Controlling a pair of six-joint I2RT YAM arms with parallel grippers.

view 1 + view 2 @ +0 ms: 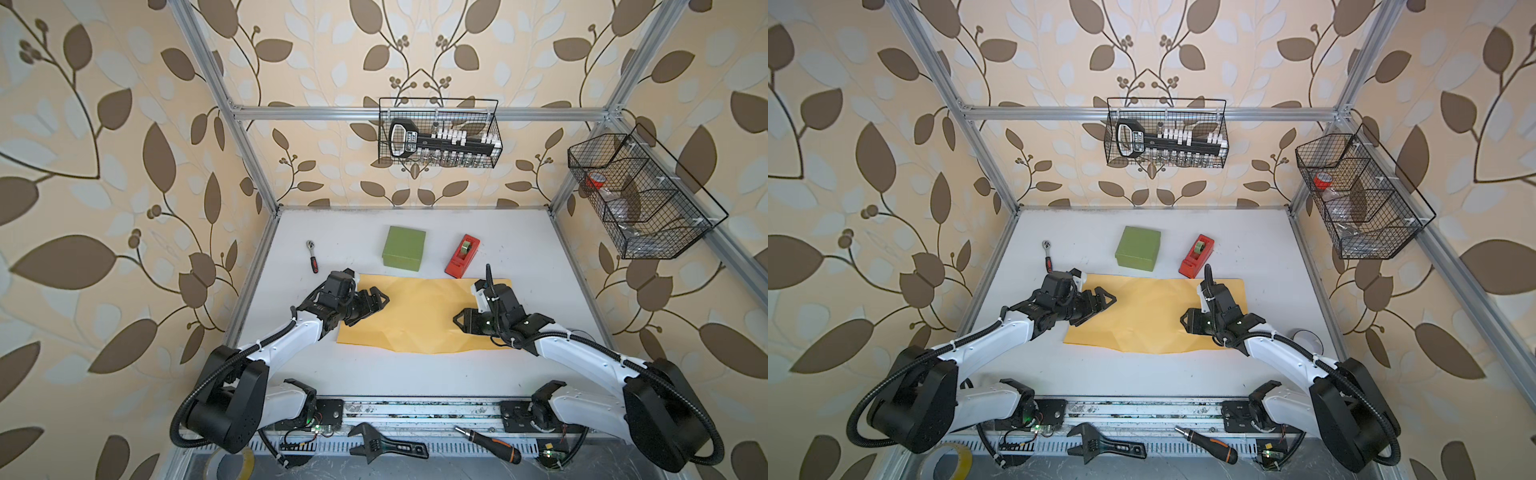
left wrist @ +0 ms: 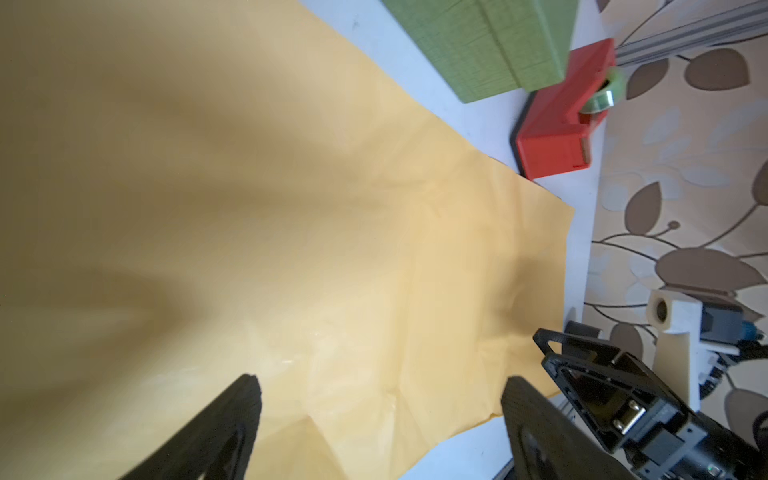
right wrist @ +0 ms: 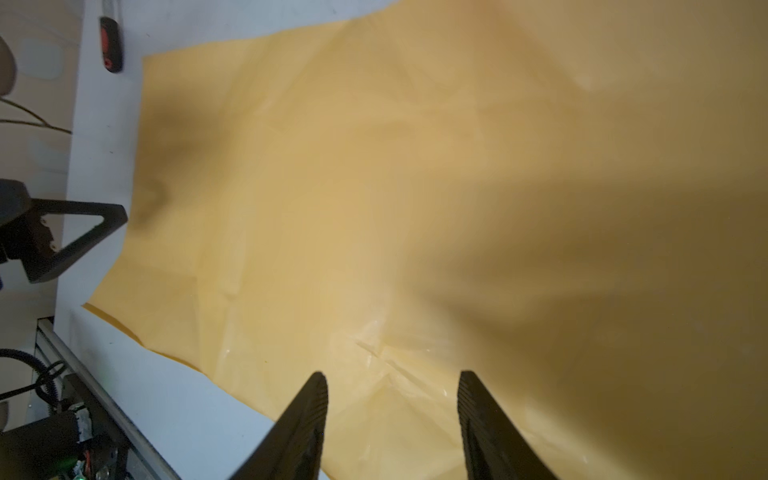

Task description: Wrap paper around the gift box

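The olive-green gift box (image 1: 404, 248) (image 1: 1138, 248) (image 2: 490, 41) stands shut on the white table, just beyond the paper's far edge. The paper (image 1: 419, 316) (image 1: 1150, 316) (image 2: 291, 208) (image 3: 374, 187) lies flat and creased, yellow face up, in the middle. Over its left end hovers my left gripper (image 1: 380, 301) (image 1: 1106, 300) (image 2: 380, 384), jaws wide open and empty. My right gripper (image 1: 459, 320) (image 1: 1185, 320) (image 3: 392, 378) is over the right end, jaws apart with only paper showing between them. The two grippers point toward each other.
A red tape dispenser (image 1: 462, 256) (image 2: 561, 124) sits right of the box, near the paper's far right corner. A small ratchet (image 1: 312, 257) lies at far left. Wire baskets (image 1: 440, 133) (image 1: 640, 195) hang on the frame. A wrench (image 1: 386, 446) and screwdriver (image 1: 488, 442) lie beyond the front rail.
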